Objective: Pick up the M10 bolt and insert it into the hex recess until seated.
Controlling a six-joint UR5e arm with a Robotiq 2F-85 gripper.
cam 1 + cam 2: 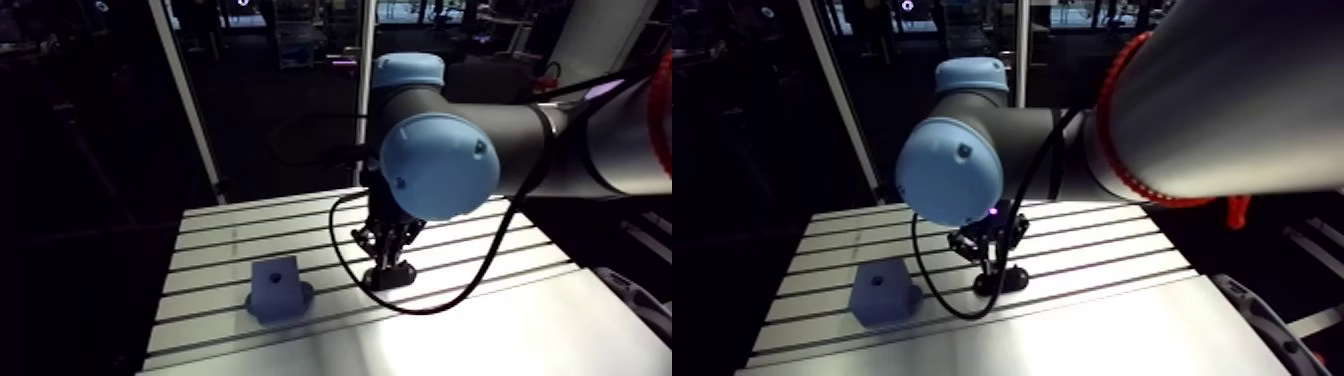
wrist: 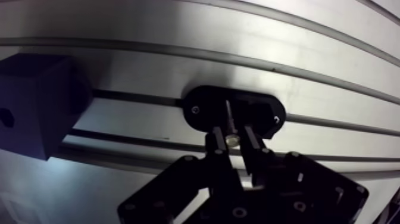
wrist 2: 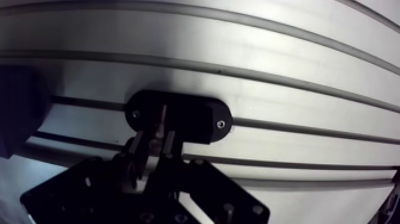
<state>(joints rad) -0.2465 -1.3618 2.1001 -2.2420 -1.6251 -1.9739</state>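
We're over a pale aluminium desk, its long parallel slots running straight across under bright light. Our landmark is the black oval holder. It lies flat on the desk across one slot, with two small screws, one at each end.

The M10 bolt is right at the holder's middle, a single slim silvery shank standing up out of it towards the wrist camera. The gripper hangs directly above the holder. Its two fingers are drawn in narrow, one on each side of the bolt's upper end but not yet closed on it.

Off to one side of the holder, apart from it and not touching, we see one dark bluish block on the same desk. It has a sloped top face with one small dark recess in the middle. From here we can't make out the recess's shape.

We count one bolt, one holder, two screws and one block.
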